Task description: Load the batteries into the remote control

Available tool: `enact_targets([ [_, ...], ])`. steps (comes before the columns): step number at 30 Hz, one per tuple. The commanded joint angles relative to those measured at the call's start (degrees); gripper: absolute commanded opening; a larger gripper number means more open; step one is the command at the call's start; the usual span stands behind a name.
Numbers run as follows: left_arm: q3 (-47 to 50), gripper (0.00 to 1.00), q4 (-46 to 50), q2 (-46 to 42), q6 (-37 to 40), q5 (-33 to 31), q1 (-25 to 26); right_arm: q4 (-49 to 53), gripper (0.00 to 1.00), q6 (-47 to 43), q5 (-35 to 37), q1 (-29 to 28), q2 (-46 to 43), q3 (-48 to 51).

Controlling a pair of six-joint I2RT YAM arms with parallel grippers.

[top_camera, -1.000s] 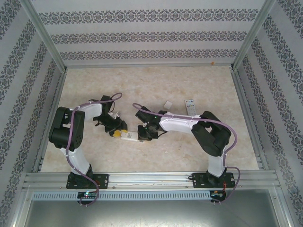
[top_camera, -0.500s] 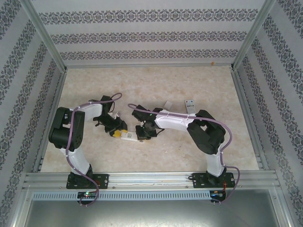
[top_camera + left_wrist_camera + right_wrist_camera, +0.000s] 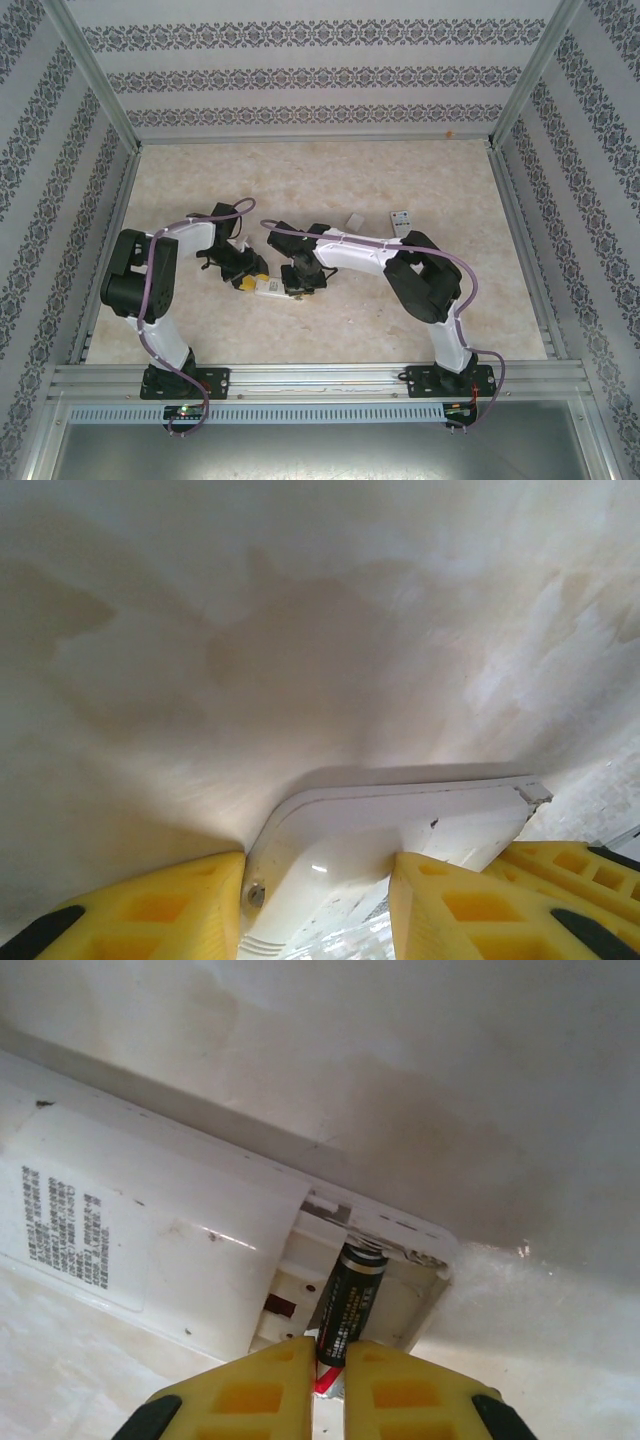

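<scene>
The remote control (image 3: 268,288) lies back-up at mid-table between my two grippers. My left gripper (image 3: 247,281) is shut on its left end; in the left wrist view the yellow fingers (image 3: 150,910) press both sides of the white body (image 3: 400,825). My right gripper (image 3: 297,283) is at the remote's right end. In the right wrist view that gripper (image 3: 330,1365) is shut on a dark battery (image 3: 350,1300) with a red band. The battery's far tip sits tilted inside the open battery compartment (image 3: 405,1305) of the remote (image 3: 150,1230).
A shorter white remote (image 3: 401,221) and a small white piece (image 3: 354,220) lie on the beige table behind the right arm. Metal frame rails run along the table's sides, with patterned walls beyond.
The right arm has swung left, bringing its gripper and the battery closer against the remote's right end. The left gripper and the remote have stayed put.
</scene>
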State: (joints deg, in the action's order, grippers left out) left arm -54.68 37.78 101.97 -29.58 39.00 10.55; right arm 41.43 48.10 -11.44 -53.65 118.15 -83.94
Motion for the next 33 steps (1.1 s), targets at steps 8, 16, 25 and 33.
enact_targets([
  [8,3.37,0.43,-11.26,5.03,-2.74,3.56,6.39,-31.98,0.13,0.98,1.22,-2.86,6.74,1.38],
  [16,-0.36,0.48,-2.12,3.29,0.05,-8.09,6.18,-24.68,0.21,-2.79,7.77,-1.05,-3.82,11.00],
  [25,-2.04,0.50,-1.03,2.88,0.14,-7.94,6.07,-25.01,0.30,-3.73,5.36,0.12,-8.40,12.77],
  [33,-2.46,0.52,-0.61,2.24,0.14,-7.88,6.14,-23.71,0.33,-4.09,5.33,0.89,-13.36,13.22],
])
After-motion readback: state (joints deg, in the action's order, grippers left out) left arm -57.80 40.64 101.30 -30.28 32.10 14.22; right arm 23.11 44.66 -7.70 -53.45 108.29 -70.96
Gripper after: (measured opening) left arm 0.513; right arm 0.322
